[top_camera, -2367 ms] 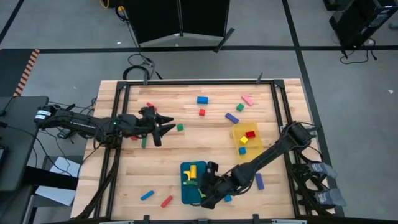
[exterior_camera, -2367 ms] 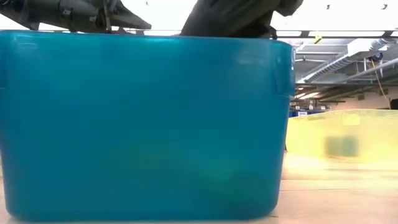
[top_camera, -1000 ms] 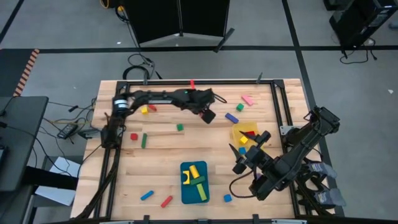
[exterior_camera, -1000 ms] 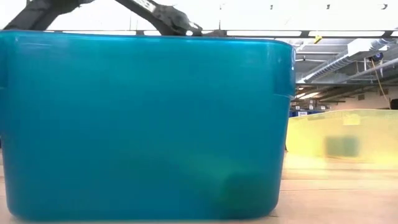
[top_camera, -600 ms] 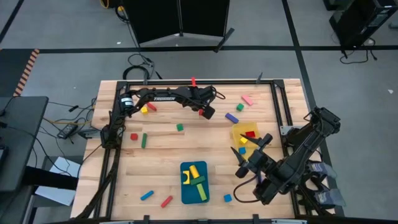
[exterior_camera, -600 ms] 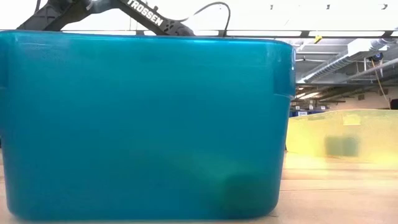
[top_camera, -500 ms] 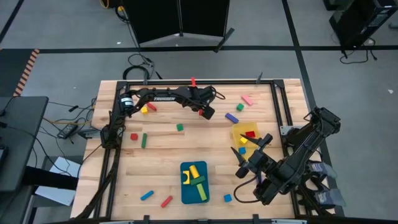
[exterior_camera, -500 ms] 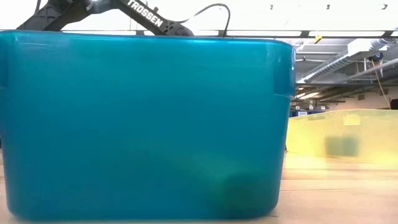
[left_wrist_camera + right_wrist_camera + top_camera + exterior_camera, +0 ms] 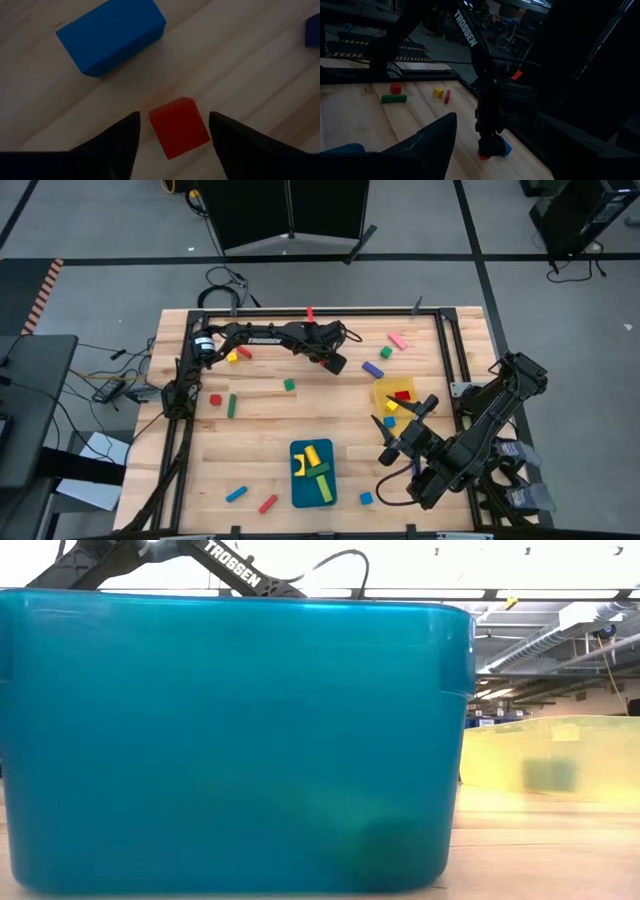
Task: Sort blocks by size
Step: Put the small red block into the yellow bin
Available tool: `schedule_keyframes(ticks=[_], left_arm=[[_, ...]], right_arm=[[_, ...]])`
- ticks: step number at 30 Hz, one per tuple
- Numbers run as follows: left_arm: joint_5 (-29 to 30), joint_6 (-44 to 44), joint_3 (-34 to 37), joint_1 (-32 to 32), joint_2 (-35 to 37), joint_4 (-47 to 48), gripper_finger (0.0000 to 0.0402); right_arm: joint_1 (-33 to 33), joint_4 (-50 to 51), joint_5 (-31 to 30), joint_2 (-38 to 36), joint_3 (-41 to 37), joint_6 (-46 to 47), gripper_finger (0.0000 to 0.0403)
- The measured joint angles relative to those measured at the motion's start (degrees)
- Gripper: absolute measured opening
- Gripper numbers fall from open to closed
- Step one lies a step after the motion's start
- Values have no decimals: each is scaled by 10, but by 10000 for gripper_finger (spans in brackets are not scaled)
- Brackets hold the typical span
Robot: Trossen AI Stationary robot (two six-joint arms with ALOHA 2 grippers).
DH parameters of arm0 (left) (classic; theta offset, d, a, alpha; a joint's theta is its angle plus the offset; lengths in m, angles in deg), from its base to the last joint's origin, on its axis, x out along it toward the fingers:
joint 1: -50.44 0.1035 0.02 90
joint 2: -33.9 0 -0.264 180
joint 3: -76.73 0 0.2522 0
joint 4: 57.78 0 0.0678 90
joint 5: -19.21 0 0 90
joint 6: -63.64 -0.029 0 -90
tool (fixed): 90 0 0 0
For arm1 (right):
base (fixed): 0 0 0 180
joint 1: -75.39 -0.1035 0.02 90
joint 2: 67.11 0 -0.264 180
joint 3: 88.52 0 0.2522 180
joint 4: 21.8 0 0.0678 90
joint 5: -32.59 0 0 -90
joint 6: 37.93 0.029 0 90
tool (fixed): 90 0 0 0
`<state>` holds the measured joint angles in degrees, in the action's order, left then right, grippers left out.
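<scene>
In the left wrist view a small red cube (image 9: 179, 127) lies on the wood. My left gripper (image 9: 174, 122) is open, one finger on each side of the cube, with a sliver of table showing on both sides. A larger blue block (image 9: 112, 35) lies just beyond it. From above, my left gripper (image 9: 335, 361) is at the table's far middle and covers both blocks. My right gripper (image 9: 402, 422) hangs open above the table beside the yellow bin (image 9: 380, 392), holding nothing. Other blocks lie scattered flat on the table.
The blue tray (image 9: 297, 492) near the front edge holds yellow and green bars. The yellow bin holds red, yellow and blue cubes. Loose blocks include a purple bar (image 9: 373, 369), a pink one (image 9: 399, 340), a green cube (image 9: 289, 385) and a green bar (image 9: 231, 406). The tray wall (image 9: 230, 740) fills the low view.
My left gripper has moved well across and down toward the red cube at the table's far middle, and its arm has settled lower over the far side. The blocks have not moved.
</scene>
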<state>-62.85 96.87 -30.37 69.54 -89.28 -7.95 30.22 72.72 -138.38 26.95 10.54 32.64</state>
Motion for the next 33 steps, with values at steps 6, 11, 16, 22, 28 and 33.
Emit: schedule_keyframes(ticks=[6, 11, 16, 22, 28, 33], left_arm=[[-12, -13, 0, 0, -8, -9, 196], [-21, -11, -1, 0, -26, -11, 183], [-21, -14, -1, -2, -25, -14, 163], [-28, -43, -11, -23, -8, -37, 137], [-36, -112, -52, -95, 2, -149, 137], [-79, -132, -65, -159, -1, -279, 137]], right_arm=[[0, -2, 0, 0, 0, 4, 278], [0, -4, 0, 0, 0, 4, 270], [0, -4, 0, 0, 0, 4, 265], [0, -4, -1, 0, 0, 3, 258], [-5, -6, -21, -2, 0, -2, 250], [-16, -12, -51, -15, 0, -2, 244]])
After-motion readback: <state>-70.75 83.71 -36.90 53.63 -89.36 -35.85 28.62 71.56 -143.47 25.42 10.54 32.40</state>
